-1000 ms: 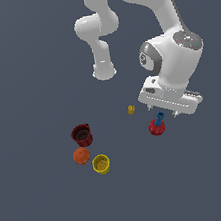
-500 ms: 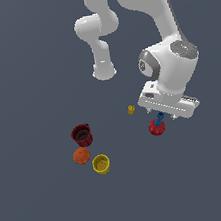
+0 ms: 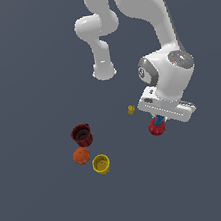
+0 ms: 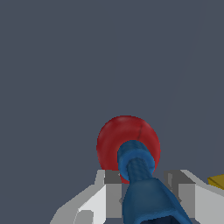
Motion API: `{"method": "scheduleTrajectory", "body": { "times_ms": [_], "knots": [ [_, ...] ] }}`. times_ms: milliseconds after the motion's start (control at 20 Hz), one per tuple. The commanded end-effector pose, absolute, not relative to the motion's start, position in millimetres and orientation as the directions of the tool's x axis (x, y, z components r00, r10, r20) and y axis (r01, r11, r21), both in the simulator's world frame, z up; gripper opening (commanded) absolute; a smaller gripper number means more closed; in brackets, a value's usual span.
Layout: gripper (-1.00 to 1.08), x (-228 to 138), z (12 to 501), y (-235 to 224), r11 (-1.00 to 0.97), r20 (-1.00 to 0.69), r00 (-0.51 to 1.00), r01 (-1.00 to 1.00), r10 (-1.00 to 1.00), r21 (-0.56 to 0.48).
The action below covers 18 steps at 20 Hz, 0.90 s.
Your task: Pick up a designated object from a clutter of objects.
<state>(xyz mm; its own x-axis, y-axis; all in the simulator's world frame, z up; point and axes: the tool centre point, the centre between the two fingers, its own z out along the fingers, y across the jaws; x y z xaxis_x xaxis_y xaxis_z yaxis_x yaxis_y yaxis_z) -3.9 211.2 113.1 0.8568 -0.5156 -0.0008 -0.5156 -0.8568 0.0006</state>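
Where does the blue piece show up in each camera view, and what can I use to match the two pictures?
Exterior view: the blue piece peeks out just under the white tool, right of centre.
Wrist view: it fills the bottom centre, between the tool's two fingers.
Shared landmark: the red apple, right next to the blue piece in both views.

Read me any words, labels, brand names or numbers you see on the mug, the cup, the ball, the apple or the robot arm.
None: no readable text shows on the dark red mug, yellow cup, orange ball, red round apple, blue blocky piece or white robot arm.
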Motion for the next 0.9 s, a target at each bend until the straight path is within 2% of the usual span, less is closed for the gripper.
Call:
{"method": "scheduleTrajectory", "body": {
  "times_ms": [0, 500, 850],
  "knots": [
    [-1.0, -3.6, 112.9, 211.3, -0.857, 0.0, 0.857, -0.516, -0.516, 0.0],
    [-1.0, -3.3, 114.1, 211.3, -0.857, 0.0, 0.857, -0.516, -0.516, 0.0],
    [-1.0, -0.2, 137.0, 211.4, -0.857, 0.0, 0.857, -0.516, -0.516, 0.0]
  ]
}}
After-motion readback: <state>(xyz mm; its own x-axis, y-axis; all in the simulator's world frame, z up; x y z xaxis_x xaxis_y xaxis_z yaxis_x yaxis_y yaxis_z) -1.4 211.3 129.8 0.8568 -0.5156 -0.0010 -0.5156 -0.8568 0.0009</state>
